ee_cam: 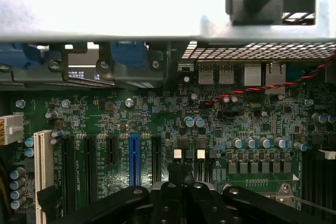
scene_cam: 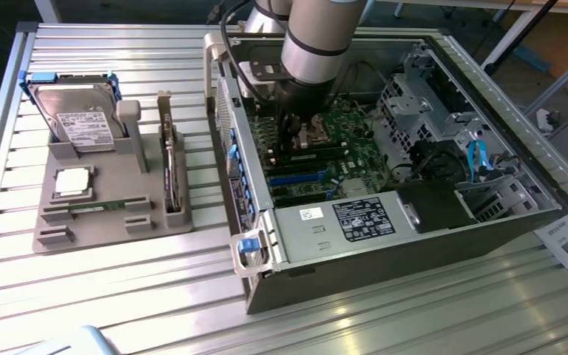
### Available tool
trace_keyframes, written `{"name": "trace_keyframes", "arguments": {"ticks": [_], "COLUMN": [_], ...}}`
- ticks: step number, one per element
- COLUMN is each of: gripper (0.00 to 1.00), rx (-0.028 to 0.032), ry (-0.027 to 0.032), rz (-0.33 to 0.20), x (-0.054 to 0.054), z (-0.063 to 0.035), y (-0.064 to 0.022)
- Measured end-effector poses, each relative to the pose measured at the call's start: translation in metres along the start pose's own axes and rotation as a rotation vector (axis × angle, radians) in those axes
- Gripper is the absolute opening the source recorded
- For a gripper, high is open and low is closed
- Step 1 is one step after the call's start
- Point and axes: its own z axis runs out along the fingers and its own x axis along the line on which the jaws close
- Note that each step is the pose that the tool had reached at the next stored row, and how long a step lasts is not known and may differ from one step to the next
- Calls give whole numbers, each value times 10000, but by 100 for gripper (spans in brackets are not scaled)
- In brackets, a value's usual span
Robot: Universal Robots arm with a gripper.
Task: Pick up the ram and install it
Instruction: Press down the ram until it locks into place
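Exterior view: the grey Universal Robots arm (scene_cam: pixel 319 37) reaches steeply down from the top edge into the open black computer case (scene_cam: pixel 393 244), its dark wrist sitting low over the green motherboard (scene_cam: pixel 353 151). On the exterior view's left, a grey moulded parts holder (scene_cam: pixel 106 222) stands on the slatted aluminium table (scene_cam: pixel 97 296). It carries a silver hard drive (scene_cam: pixel 82 122) upright, a square silvery processor chip (scene_cam: pixel 74 181), a tall dark expansion card (scene_cam: pixel 168 174), and the ram (scene_cam: pixel 101 206), a thin green stick lying in a front slot, well apart from the arm.

Wrist view: the black gripper (ee_cam: pixel 181 174) hangs close above the motherboard near a blue expansion slot (ee_cam: pixel 134 158), fingers clenched together, grasping nothing.
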Motion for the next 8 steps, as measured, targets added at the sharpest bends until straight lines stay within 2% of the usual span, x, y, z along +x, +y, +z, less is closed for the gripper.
{"name": "trace_keyframes", "arguments": {"ticks": [8], "gripper": [10], "rx": [-1], "ry": [1], "rz": [0], "x": [1], "z": [29], "y": [0]}}
